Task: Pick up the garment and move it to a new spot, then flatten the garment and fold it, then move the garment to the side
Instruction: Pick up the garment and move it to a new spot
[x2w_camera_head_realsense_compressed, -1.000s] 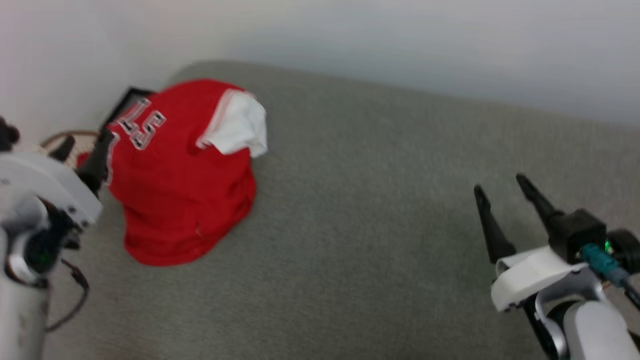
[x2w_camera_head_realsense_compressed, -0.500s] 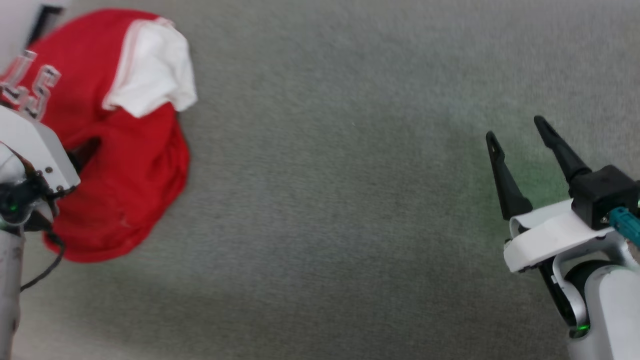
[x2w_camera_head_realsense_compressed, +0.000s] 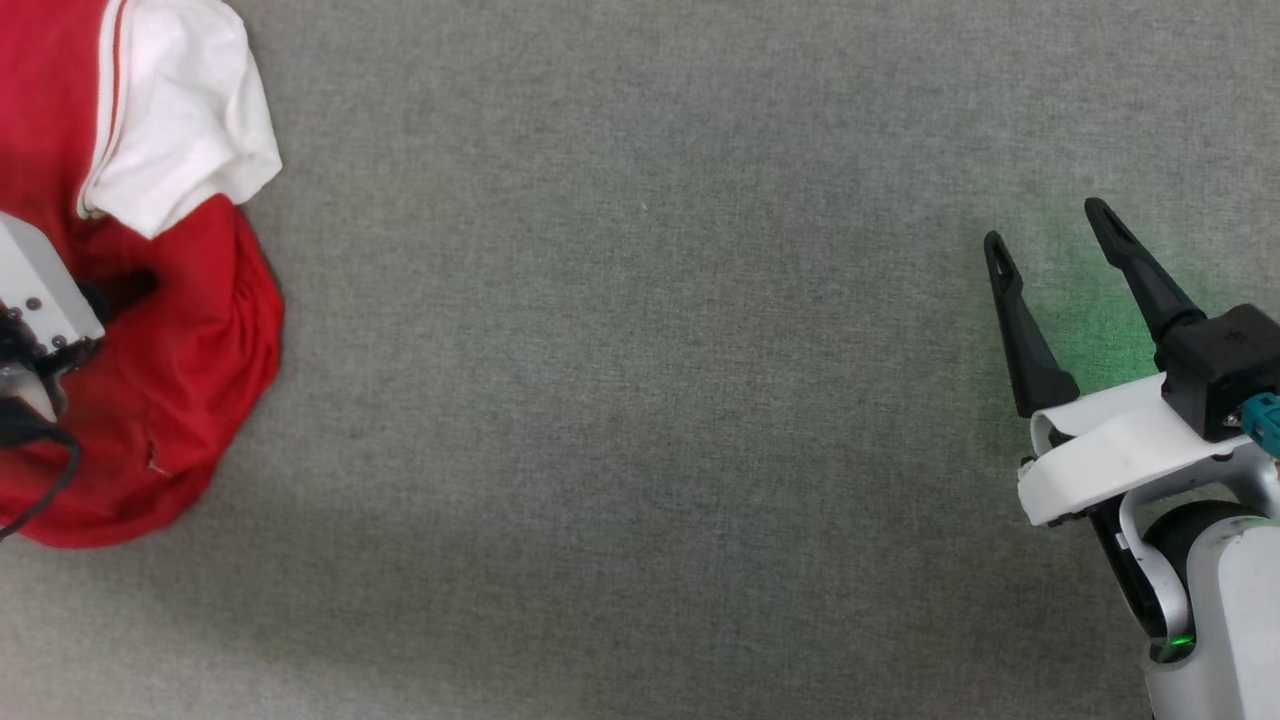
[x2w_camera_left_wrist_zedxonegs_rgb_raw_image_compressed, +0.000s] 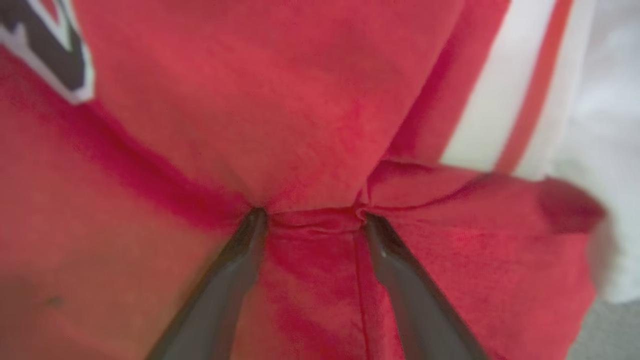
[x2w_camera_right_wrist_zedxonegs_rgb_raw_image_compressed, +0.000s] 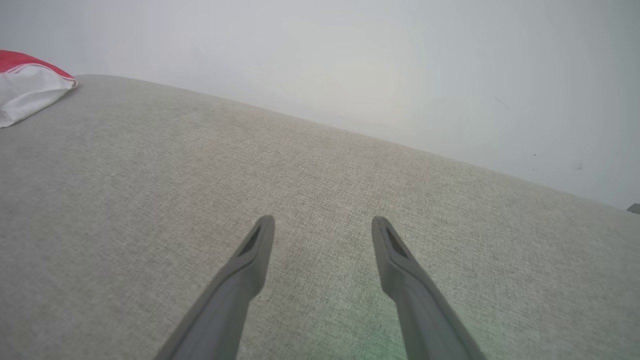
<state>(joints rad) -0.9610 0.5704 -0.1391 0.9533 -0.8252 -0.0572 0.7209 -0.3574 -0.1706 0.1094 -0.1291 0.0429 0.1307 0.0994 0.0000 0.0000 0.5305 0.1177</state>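
On my head view the red basketball jersey with white short sleeves (x2w_camera_head_realsense_compressed: 180, 380) runs off the left and top edges, so I can't read its chest there. The left gripper (x2w_camera_left_wrist_zedxonegs_rgb_raw_image_compressed: 314, 216) has its fingertips sunk in a red fold, the very tips lost in the crease. That close view is soft, and the black white-outlined lettering (x2w_camera_left_wrist_zedxonegs_rgb_raw_image_compressed: 47, 55) is clipped at the top-left corner, unreadable.

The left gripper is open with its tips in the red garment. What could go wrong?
1. The left gripper may pinch several bunched layers of the garment, lifting it as a lump.
2. The right gripper hangs open far away over the surface, so one-handed lifting could leave it crumpled.
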